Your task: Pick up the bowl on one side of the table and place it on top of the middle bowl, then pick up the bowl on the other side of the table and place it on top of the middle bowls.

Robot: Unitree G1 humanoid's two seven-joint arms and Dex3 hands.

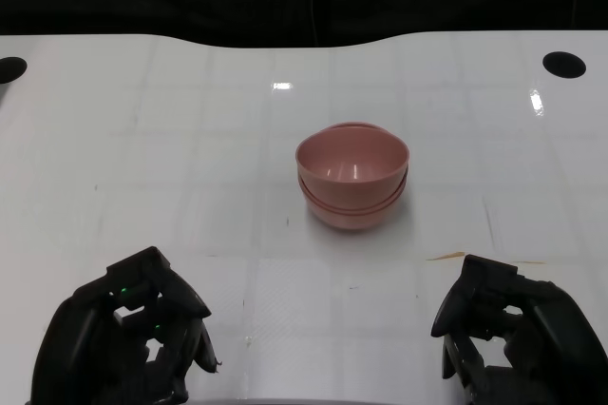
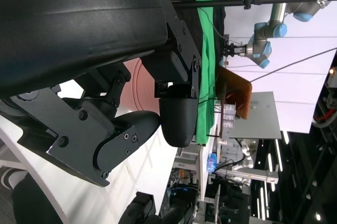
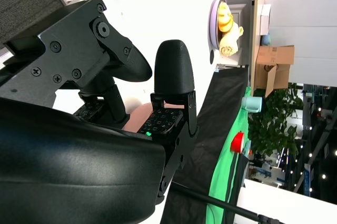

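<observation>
Pink bowls (image 1: 352,177) stand nested in one stack at the middle of the white table (image 1: 190,167); the top bowl sits slightly tilted over the rims below it. No bowl stands to either side. My left hand (image 1: 128,338) hovers at the near left edge, holding nothing, well short of the stack. My right hand (image 1: 518,334) hovers at the near right edge, also holding nothing. In the left wrist view a patch of pink bowl (image 2: 143,84) shows beyond the nearly closed fingers (image 2: 178,121). In the right wrist view a sliver of pink bowl (image 3: 141,116) shows between the fingers (image 3: 171,69).
Two round black holes (image 1: 563,64) (image 1: 9,68) sit at the table's far corners. A thin brown smear (image 1: 446,256) marks the surface just ahead of my right hand. Beyond the far edge is darkness.
</observation>
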